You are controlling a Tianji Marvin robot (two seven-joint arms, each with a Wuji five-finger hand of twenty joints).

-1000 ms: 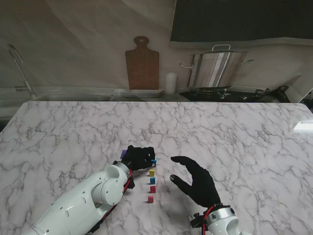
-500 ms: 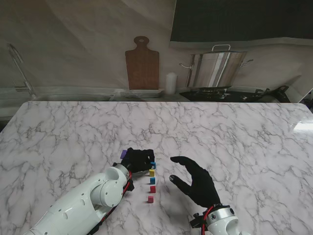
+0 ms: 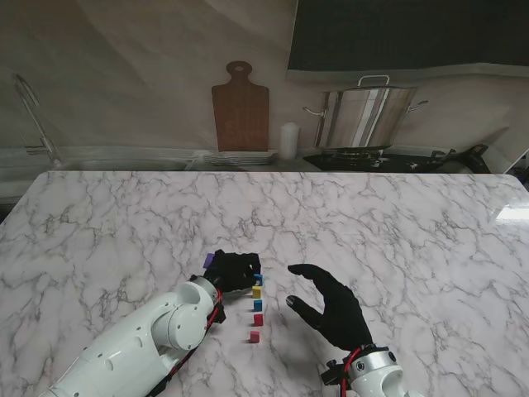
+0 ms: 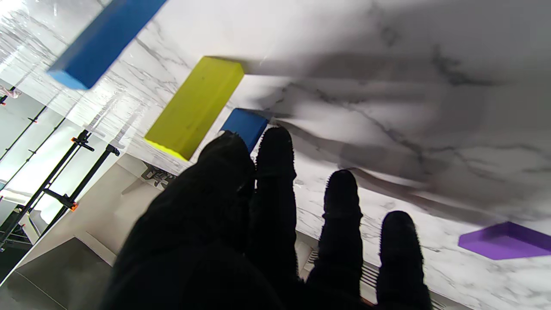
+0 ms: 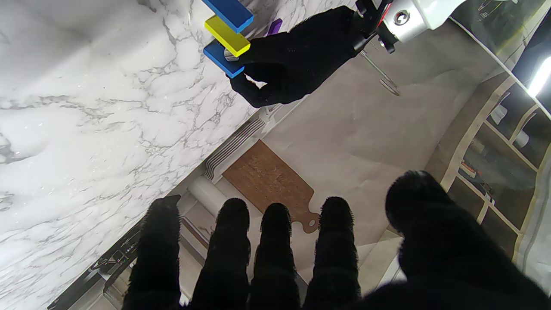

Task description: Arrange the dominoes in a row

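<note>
— Pinching what, on my left hand (image 3: 234, 269)?
— Its fingers (image 4: 275, 148) pinch the far blue domino (image 3: 259, 278), standing upright.
— The row?
— Running from me outward along the surface (image 3: 397, 223). Right hand (image 3: 331, 306) spread.

Your stand camera looks down from above the shoulders over the whole marble table (image 3: 397, 223), facing the far edge and the wall behind it. Your left wrist camera sits very close to the table, looking along the fingers (image 4: 275, 172) at the yellow domino (image 4: 193, 107). Your right wrist camera sits farther back and shares that domino (image 5: 227, 30) and the left hand (image 5: 297, 56).
</note>
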